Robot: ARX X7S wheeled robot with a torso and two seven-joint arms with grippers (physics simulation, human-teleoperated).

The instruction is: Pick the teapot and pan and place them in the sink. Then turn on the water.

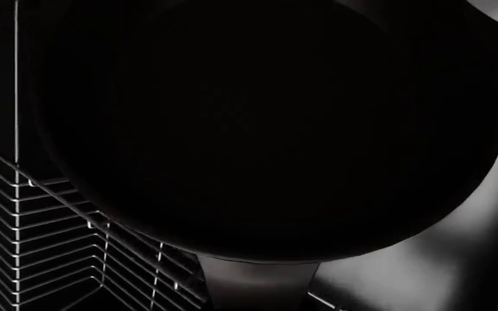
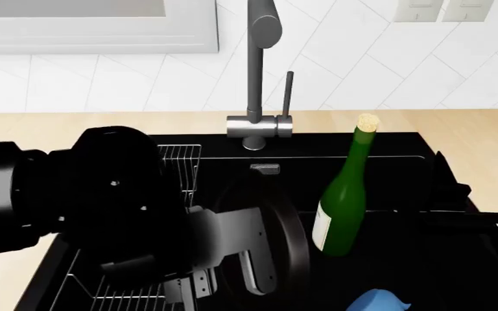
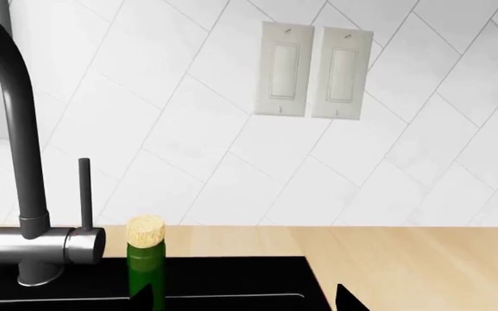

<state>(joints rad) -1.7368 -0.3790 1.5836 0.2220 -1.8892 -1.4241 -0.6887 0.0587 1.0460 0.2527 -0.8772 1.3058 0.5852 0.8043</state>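
In the head view the left arm reaches over the black sink (image 2: pixel 50 272), and its left tool (image 2: pixel 231 259) grips the pan (image 2: pixel 288 240) by the handle. The pan hangs over the basin, tipped on edge so its round body faces sideways, with the handle running back toward the tool. In the left wrist view the pan's dark inside (image 1: pixel 258 129) fills nearly the whole frame, its handle coming toward the camera, and the wire rack (image 1: pixel 50 246) lies beyond it in the sink.

Behind the basin the grey faucet (image 2: pixel 256 78) stands on the sink's black back ledge, its slim lever (image 2: pixel 289 94) upright beside it. No stream is visible at the spout.

Just right of the pan a green glass bottle (image 2: pixel 344 201) with a cork stands inside the sink, close to the pan's rim. The light-blue teapot (image 2: pixel 377 301) shows only partly at the lower edge, below the bottle.

The right tool (image 2: pixel 478 214) is dark against the sink's right side; I cannot tell whether it is open or closed.
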